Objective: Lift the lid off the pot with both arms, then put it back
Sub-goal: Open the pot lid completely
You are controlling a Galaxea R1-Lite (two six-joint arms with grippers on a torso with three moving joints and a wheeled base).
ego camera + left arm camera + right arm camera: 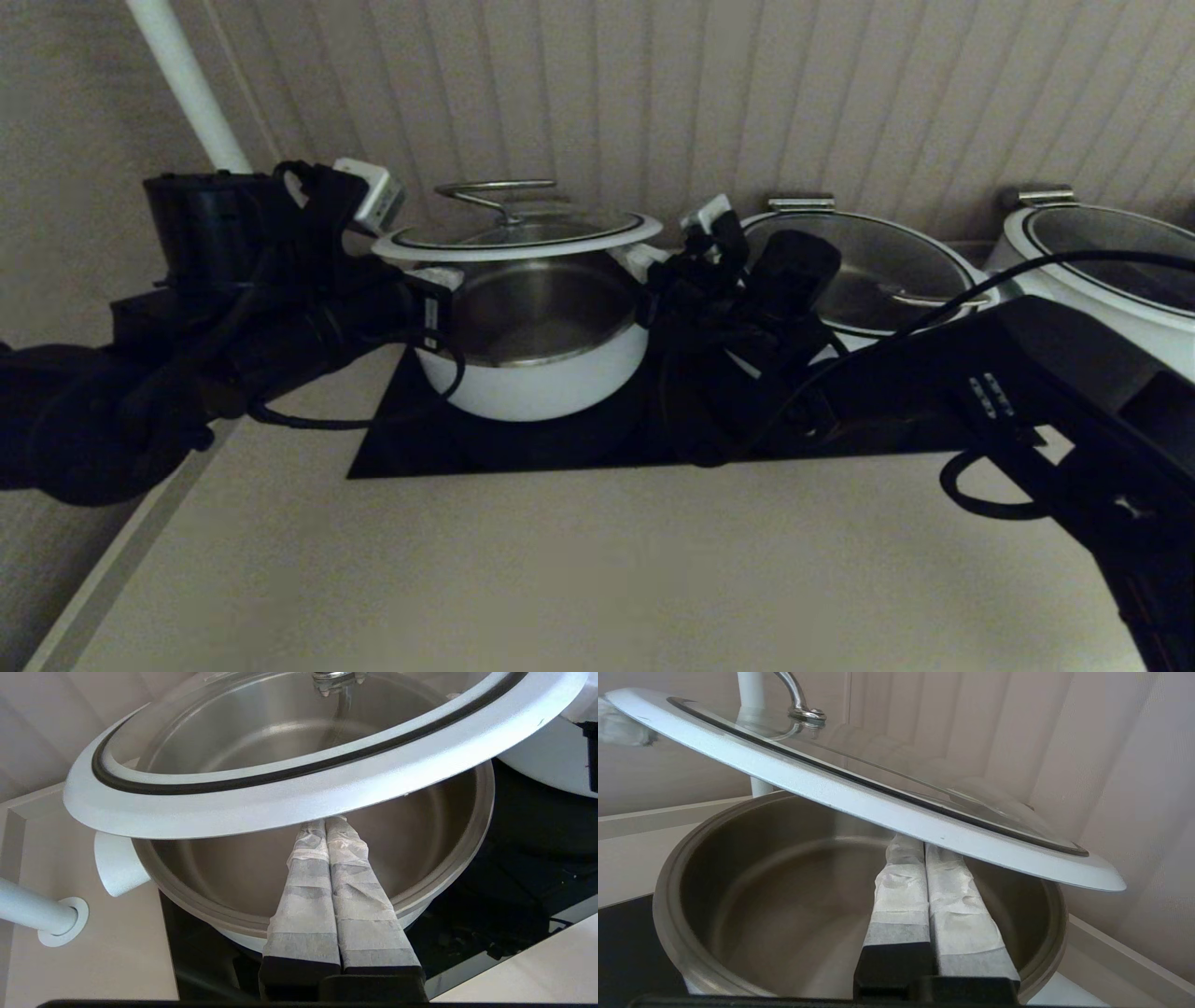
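On my head camera I see a flat black rectangular cooktop panel lying on the pale beige table. To the right stands a wider white pot with a glass lid, and past it, at the frame's edge, a second white pot with a glass lid; each has a steel clip at its back rim. A white round pole rises at the back left. Behind everything runs a ribbed beige wall.
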